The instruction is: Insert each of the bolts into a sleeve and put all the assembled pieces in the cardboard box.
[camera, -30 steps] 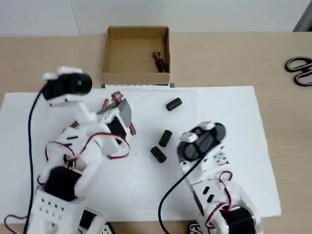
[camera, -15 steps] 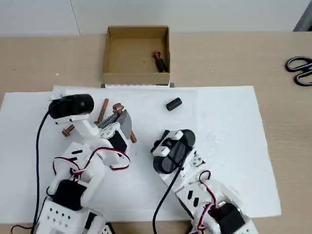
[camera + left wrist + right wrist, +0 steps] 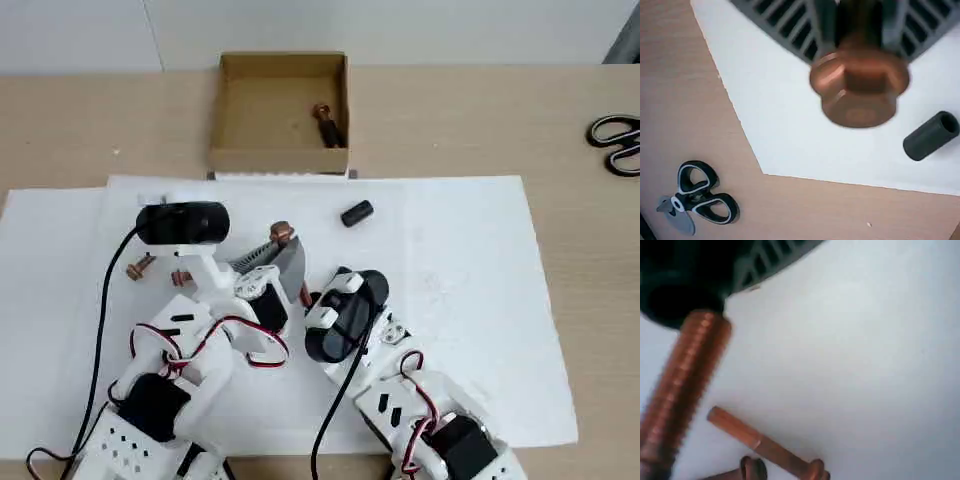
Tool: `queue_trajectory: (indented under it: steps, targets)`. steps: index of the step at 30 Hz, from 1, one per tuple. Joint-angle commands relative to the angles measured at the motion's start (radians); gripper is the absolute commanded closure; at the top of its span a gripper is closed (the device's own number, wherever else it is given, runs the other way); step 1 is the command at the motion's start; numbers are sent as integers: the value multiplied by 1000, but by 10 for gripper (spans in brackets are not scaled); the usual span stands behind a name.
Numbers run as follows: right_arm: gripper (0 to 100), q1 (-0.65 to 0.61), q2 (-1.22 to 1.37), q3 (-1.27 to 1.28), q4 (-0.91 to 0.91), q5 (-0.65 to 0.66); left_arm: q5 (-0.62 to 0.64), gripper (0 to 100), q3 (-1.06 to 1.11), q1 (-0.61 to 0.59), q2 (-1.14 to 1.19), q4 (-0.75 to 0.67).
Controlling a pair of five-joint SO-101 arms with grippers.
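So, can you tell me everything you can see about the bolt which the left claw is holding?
The bolt looks like copper-coloured metal, with a hexagonal flanged head and a long threaded shank. The left claw is shut on the shank just below the head, which points away from the arms' bases. In the right wrist view the far end of the shank meets the mouth of a black sleeve; whether it has gone in cannot be told.

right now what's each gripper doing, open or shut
left gripper: closed on a copper bolt
right gripper: closed on a black sleeve
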Motion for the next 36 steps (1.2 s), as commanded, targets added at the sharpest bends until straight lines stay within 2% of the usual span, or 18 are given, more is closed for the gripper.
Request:
queue_trajectory:
  steps: [1, 9, 16, 20, 24, 30, 36]
  targets:
    - [995, -5, -8, -6, -25, -9, 6, 994, -7, 9, -21, -32]
    - [995, -5, -8, -11, -25, -9, 6, 994, -5, 9, -21, -35]
    - [995, -5, -8, -11, -25, -9, 6, 994, 73, 9, -21, -166]
    - [995, -5, -8, -11, -25, -9, 6, 994, 76, 9, -21, -167]
    - [995, -5, -8, -12, -27, -9, 3, 994, 68, 18, -26, -91]
    - [995, -1, -8, -12, -30, -9, 2, 994, 2, 107, -28, 115]
    - [995, 1, -8, -12, -30, -9, -41, 994, -18, 144, -28, 198]
